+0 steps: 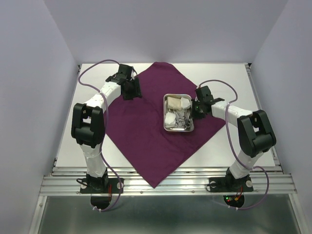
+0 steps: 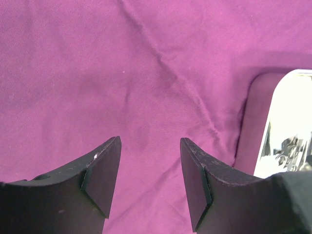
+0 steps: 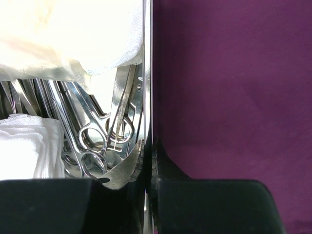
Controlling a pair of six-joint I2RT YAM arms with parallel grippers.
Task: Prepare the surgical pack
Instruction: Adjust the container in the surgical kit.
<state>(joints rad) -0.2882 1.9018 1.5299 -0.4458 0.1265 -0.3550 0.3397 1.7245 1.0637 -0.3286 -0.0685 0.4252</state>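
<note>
The deep-purple cloth wrap (image 1: 141, 126) lies spread like a diamond on the table. The steel tray (image 1: 165, 113) sits on its right half and holds silver scissor-like instruments (image 1: 181, 120) and white gauze wads (image 1: 170, 118). My right gripper (image 1: 197, 108) is shut on the tray's right wall (image 3: 147, 73), one finger inside and one outside. The right wrist view shows the instruments (image 3: 87, 141) and gauze (image 3: 68, 34) inside. My left gripper (image 1: 132, 90) is open and empty just above the cloth (image 2: 146, 73), left of the tray (image 2: 287, 126).
White table (image 1: 234, 78) shows around the cloth, with walls on three sides. A metal rail (image 1: 165, 183) runs along the near edge by the arm bases.
</note>
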